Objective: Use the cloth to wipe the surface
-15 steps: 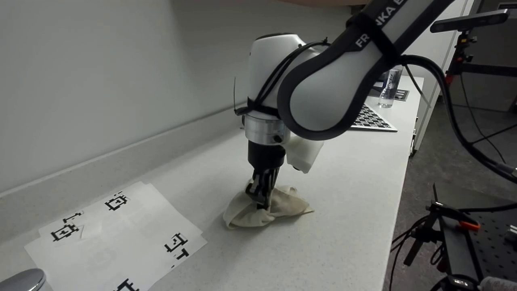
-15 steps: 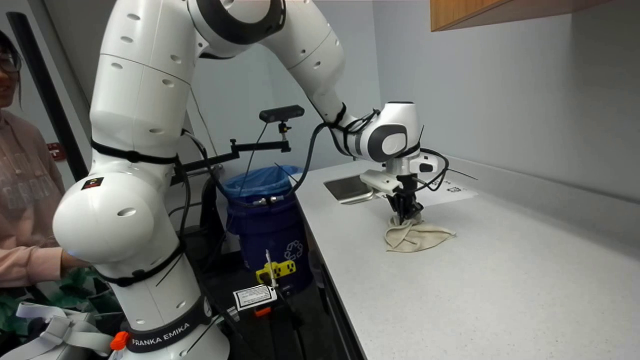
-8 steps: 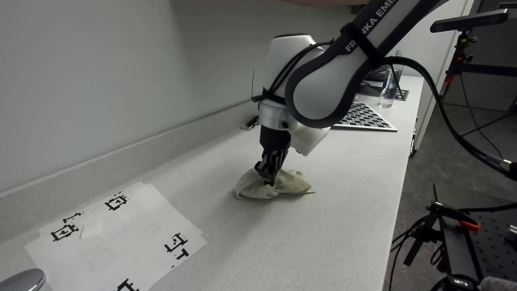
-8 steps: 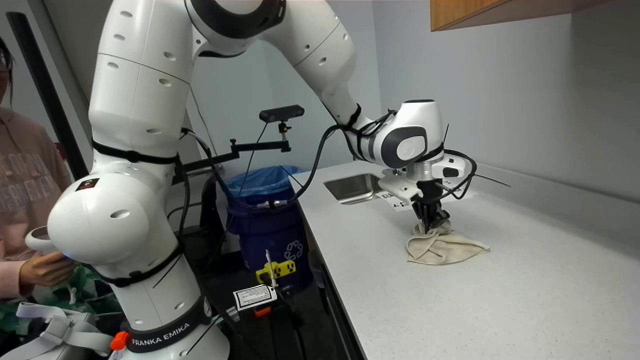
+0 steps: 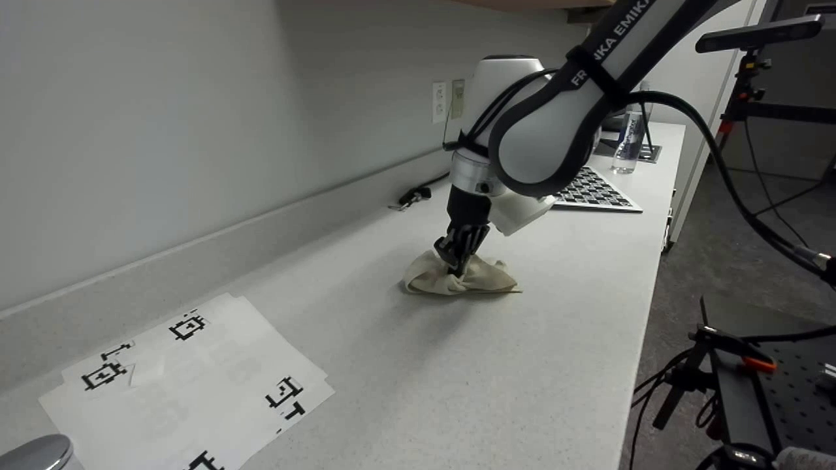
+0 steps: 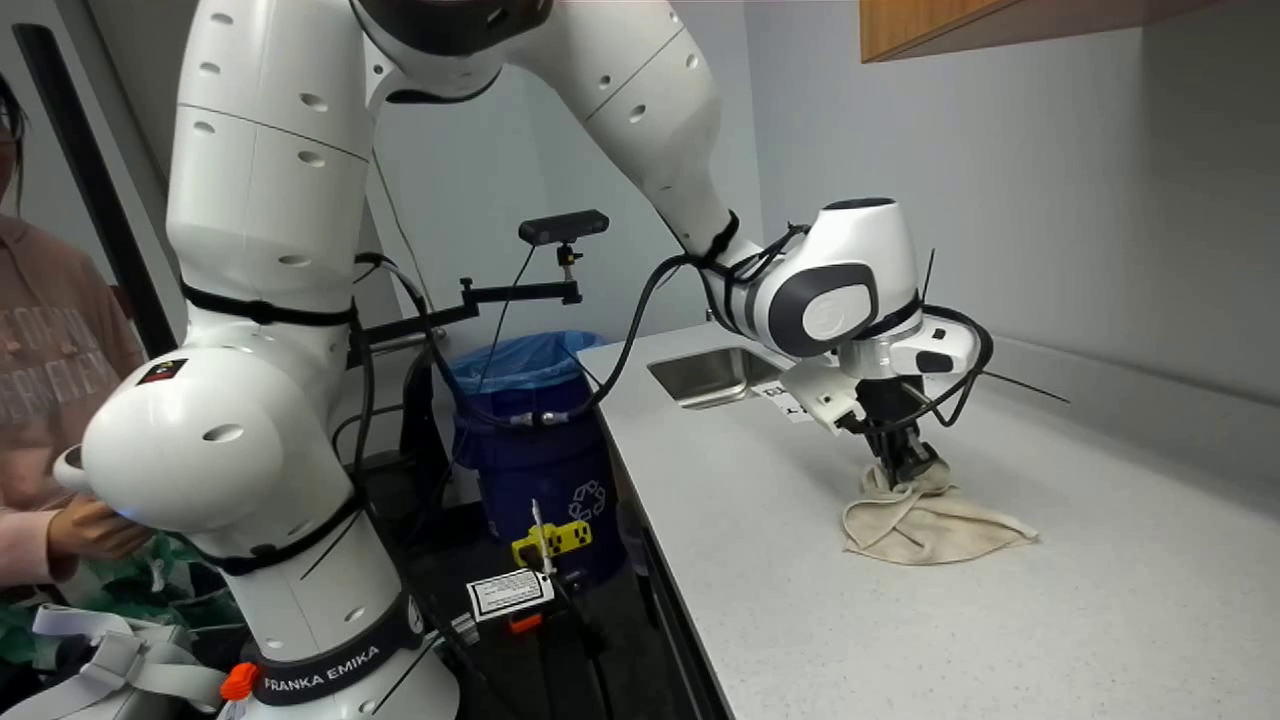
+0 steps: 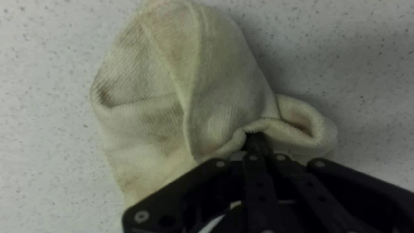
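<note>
A crumpled cream cloth with faint brown stains lies on the speckled white counter. It shows in both exterior views (image 5: 493, 279) (image 6: 940, 530) and fills much of the wrist view (image 7: 223, 77). My black gripper points down into the cloth in both exterior views (image 5: 456, 269) (image 6: 907, 478). In the wrist view the fingers (image 7: 258, 144) are close together and pinch a fold of cloth; their tips are hidden in it. The cloth rests on the counter surface (image 5: 418, 398), which also shows in the wrist view (image 7: 42, 136).
Paper sheets with black markers (image 5: 196, 385) lie near the sink (image 6: 715, 376). A checkered board (image 5: 597, 190) and a water bottle (image 5: 628, 147) stand farther along. A cable end (image 5: 413, 196) lies by the wall. A wooden cabinet (image 6: 970, 25) hangs above.
My gripper has moved along the counter, away from the sink and paper sheets and toward the checkered board. The cloth has slid along with it, still gripped.
</note>
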